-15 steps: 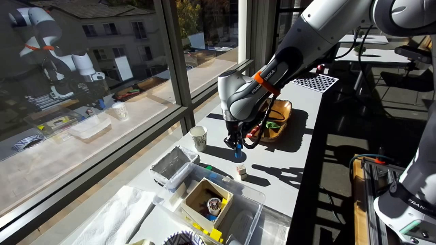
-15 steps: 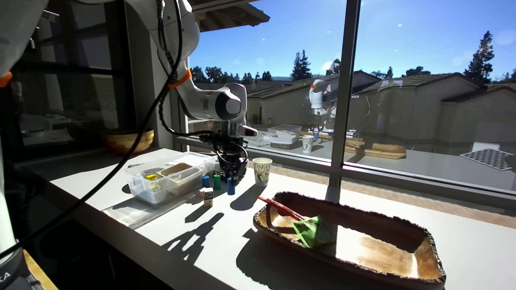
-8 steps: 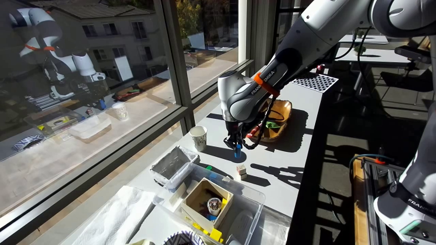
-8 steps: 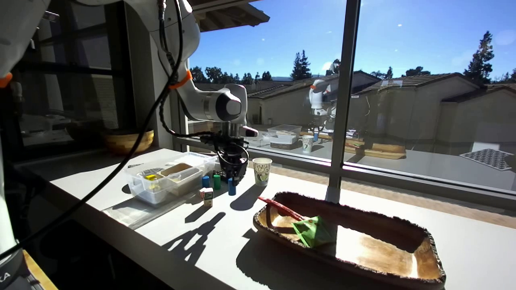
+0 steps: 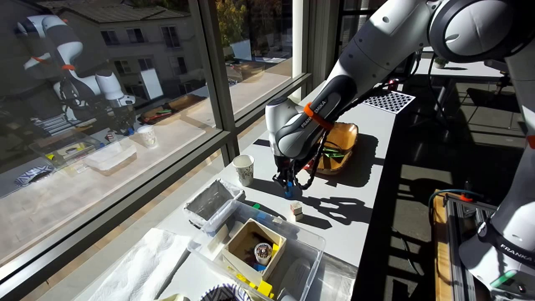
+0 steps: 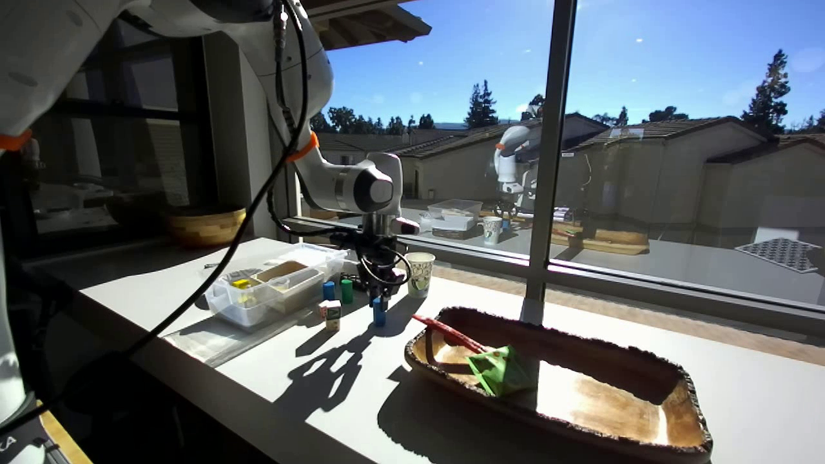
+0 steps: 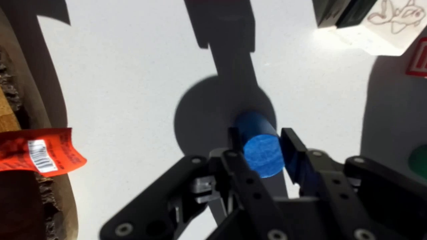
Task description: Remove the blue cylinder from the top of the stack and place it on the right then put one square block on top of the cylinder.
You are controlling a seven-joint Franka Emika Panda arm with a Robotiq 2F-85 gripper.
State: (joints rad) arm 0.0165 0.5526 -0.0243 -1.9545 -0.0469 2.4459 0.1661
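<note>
My end effector (image 7: 262,144) is drawn in narrow, its pads (image 7: 295,150) against opposite sides of the cylinder (image 7: 263,156), which I hold. The cylinder lies directly between those pads, its round blue top facing my wrist camera, its lower length reaching out below them. In both exterior views it is close to upright beneath me; whether its base touches the surface (image 7: 126,106) I cannot tell. A rounded shadow (image 7: 196,116) spreads just beside it.

Near me, apart from the cylinder, are the blocks (image 5: 296,209), one on the other; the wrist view catches them at its upper right corner. A green cylinder (image 6: 347,291) and a second blue cylinder (image 6: 329,290) stand side by side, close to the clear bin (image 6: 240,314). The cup (image 6: 420,274) stands upright, also near.

Away from the bin lies the tray (image 6: 593,393), a green packet (image 6: 504,370) inside it and a red packet (image 7: 63,156) jutting over its rim. Well apart, far along the surface, is a black-and-white board (image 5: 386,101).
</note>
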